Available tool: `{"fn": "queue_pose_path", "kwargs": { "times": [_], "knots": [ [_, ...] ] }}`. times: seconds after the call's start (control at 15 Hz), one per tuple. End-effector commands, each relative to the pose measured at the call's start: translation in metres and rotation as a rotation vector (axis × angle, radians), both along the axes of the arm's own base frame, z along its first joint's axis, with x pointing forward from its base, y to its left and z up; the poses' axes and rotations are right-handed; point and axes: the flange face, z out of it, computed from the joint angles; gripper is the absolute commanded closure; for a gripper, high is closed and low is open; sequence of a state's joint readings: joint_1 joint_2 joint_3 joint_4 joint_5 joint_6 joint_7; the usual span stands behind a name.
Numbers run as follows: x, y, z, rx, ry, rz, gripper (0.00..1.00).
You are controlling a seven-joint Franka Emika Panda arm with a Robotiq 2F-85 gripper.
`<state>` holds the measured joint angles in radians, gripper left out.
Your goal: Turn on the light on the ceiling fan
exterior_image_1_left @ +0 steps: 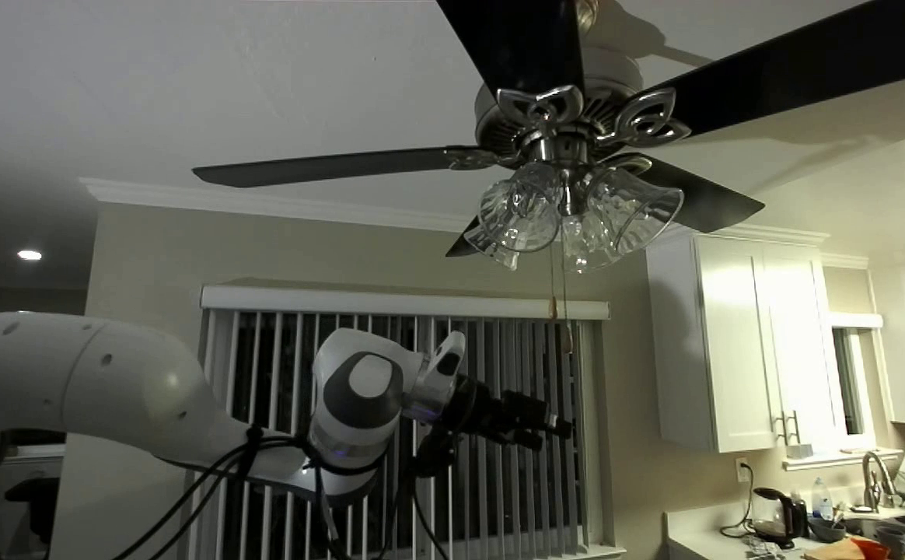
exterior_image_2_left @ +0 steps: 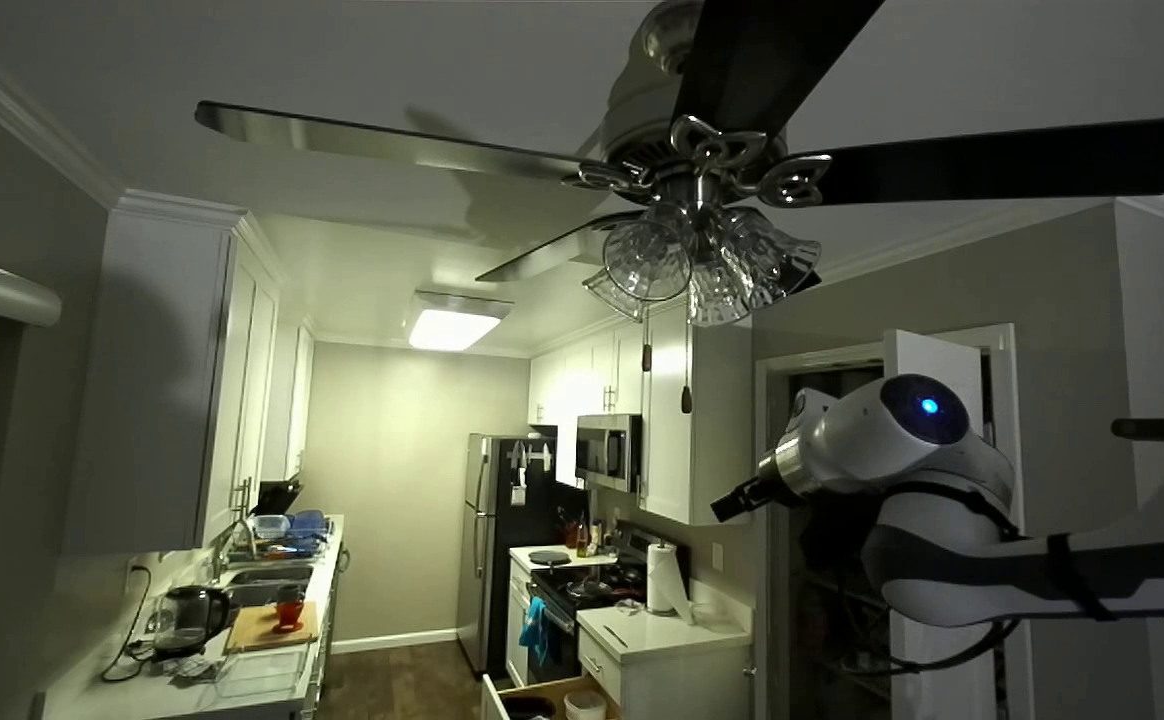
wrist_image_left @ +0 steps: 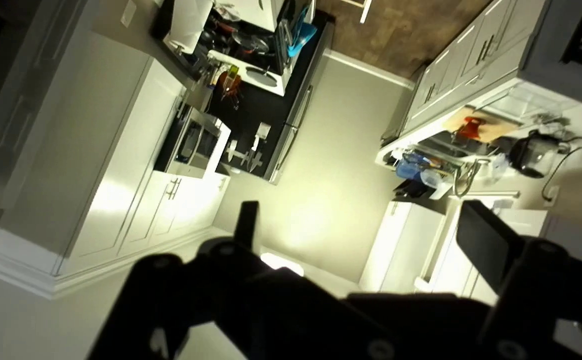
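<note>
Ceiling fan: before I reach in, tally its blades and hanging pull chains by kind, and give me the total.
Fan blades: 5, all dark
Pull chains: 2, hanging in both exterior views
Total: 7

In an exterior view, strong white light comes from the ceiling lamp beyond the fan, while around the fan it is dim and greyish. Beside the fan, soft shadows lie on the ceiling, and lower than the fan a cabinet shows white glare. In the wrist view, the gripper appears almost black.
</note>
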<state>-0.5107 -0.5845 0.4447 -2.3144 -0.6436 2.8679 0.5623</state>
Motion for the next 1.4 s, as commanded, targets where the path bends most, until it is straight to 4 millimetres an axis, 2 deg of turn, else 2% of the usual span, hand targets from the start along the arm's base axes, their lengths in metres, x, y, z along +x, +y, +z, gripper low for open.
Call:
{"fn": "queue_pose_path", "kwargs": {
  "times": [0.0, 0.2, 0.47, 0.73, 1.07, 1.33],
  "knots": [
    [0.037, -0.011, 0.008, 0.057, -0.090, -0.020, 0.00],
    [0.054, 0.003, 0.020, 0.079, -0.094, 0.010, 0.00],
    [0.059, 0.023, 0.058, 0.040, -0.167, 0.049, 0.00],
    [0.066, 0.025, 0.090, 0.007, -0.257, 0.027, 0.00],
    [0.080, 0.023, 0.108, -0.012, -0.291, -0.015, 0.00],
    [0.082, 0.023, 0.122, -0.017, -0.299, -0.013, 0.00]
  ]
}}
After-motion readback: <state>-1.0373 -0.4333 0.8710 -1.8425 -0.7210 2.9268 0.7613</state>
